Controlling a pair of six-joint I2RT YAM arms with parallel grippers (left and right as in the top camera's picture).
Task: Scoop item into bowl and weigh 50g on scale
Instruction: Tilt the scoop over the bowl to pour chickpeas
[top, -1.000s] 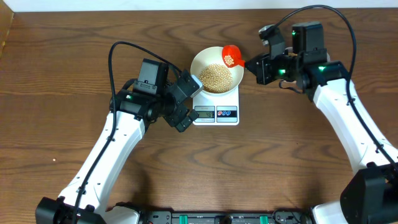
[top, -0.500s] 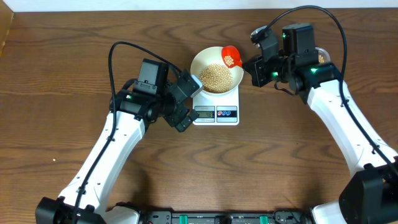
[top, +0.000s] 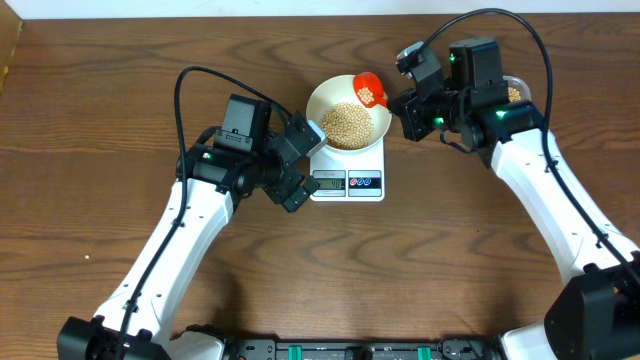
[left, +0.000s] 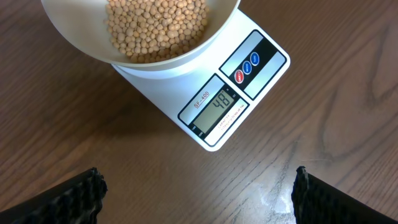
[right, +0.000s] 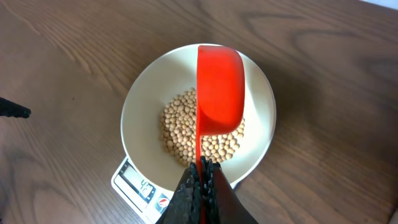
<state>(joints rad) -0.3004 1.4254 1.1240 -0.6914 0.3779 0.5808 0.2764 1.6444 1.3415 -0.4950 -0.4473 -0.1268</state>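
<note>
Right wrist view: right gripper (right: 200, 171) pinched shut on the red scoop (right: 220, 93) above the white bowl (right: 134, 106).
Left gripper (left: 198, 196) gaped wide, empty, near the scale (left: 214, 109).

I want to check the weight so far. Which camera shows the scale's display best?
Left wrist: the display on the scale is large, sharp and reads 48. Overhead, the display is too small to read. The right wrist view shows it small and angled, below the bowl.
</note>
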